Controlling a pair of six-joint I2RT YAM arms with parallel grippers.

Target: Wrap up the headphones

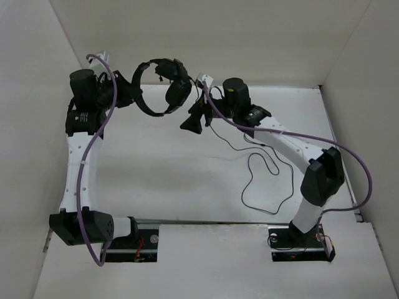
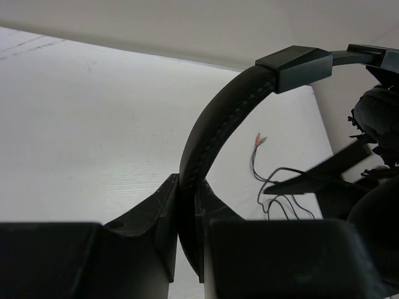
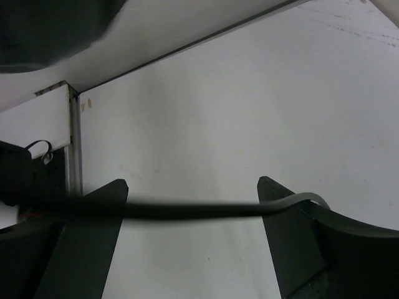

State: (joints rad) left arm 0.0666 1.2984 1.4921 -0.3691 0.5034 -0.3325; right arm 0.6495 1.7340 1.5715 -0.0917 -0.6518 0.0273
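The black headphones (image 1: 163, 87) hang in the air at the back of the table. My left gripper (image 1: 133, 93) is shut on their headband (image 2: 215, 131), which stands pinched between my fingers in the left wrist view. An earcup (image 2: 377, 118) shows at the right edge of that view. My right gripper (image 1: 192, 119) is open just right of the lower earcup (image 1: 176, 94). In the right wrist view a dark cord (image 3: 193, 209) lies across the gap between the open fingers (image 3: 283, 205). The thin cord (image 1: 291, 177) trails in loops on the table, its coloured plugs (image 2: 259, 141) lying flat.
White walls enclose the table at the back and both sides. Purple arm cables (image 1: 93, 140) run along both arms. The arm bases (image 1: 299, 240) sit at the near edge. The cord loops lie beside the right arm.
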